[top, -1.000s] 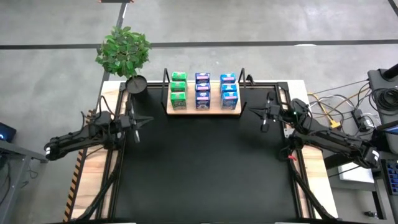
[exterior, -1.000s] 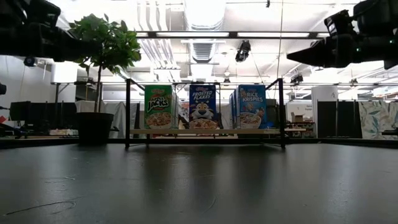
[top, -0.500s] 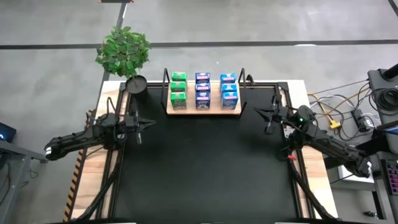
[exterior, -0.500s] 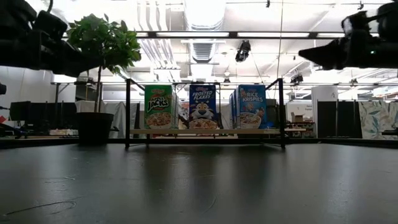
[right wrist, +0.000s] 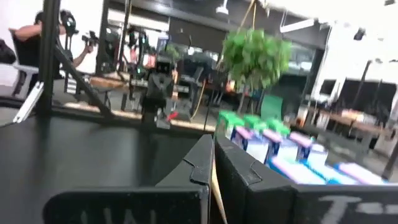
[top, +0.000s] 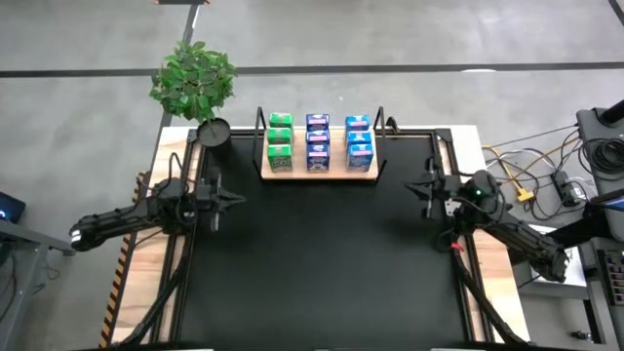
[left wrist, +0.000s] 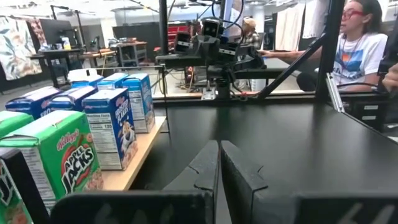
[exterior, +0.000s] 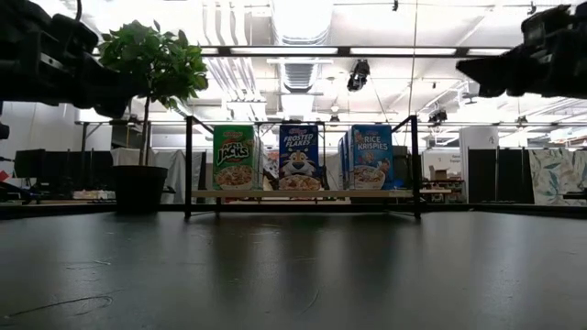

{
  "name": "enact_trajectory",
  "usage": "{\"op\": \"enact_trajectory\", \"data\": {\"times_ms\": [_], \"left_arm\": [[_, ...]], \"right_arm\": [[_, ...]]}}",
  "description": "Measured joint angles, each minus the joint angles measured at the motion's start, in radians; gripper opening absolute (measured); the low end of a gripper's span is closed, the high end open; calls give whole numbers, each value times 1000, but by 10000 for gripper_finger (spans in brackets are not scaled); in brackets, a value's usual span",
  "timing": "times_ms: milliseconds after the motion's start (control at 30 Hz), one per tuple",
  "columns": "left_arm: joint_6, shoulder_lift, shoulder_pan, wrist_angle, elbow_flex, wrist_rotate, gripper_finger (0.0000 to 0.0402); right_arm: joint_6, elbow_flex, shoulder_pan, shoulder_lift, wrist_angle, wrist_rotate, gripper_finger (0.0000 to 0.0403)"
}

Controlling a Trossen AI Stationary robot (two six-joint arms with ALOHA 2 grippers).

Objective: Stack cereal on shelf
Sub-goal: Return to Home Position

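The cereal cartons stand in three rows on the shelf (top: 319, 172) at the table's far edge: green ones (top: 280, 141), purple ones (top: 318, 140) and blue ones (top: 359, 141). In the low view the front cartons, Apple Jacks (exterior: 235, 158), Frosted Flakes (exterior: 299, 158) and Rice Krispies (exterior: 371, 158), rest upright on the wooden board (exterior: 303, 193) between black uprights. My left gripper (top: 237, 199) hovers shut over the table's left side, short of the shelf. My right gripper (top: 410, 185) hovers shut over the right side. Both are empty; the wrist views show shut fingers (left wrist: 219, 146) (right wrist: 212, 142).
A potted plant (top: 195, 78) stands at the far left corner beside the shelf, its pot (top: 213, 132) on the table. Cables and gear (top: 546, 180) lie off the right edge. The black mat (top: 322, 263) spreads between the arms. People (left wrist: 360, 37) sit beyond the table.
My right gripper has drawn back from the shelf toward the table's right and near edges, staying shut. My left gripper has shifted a little toward the near edge and dipped slightly. The cartons have kept still.
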Motion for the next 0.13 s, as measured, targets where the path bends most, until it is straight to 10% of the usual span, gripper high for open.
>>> {"op": "enact_trajectory", "data": {"times_ms": [133], "left_arm": [[-6,11,0,0,0,1,1]], "right_arm": [[-23,0,4,-1,-82,13,9]]}}
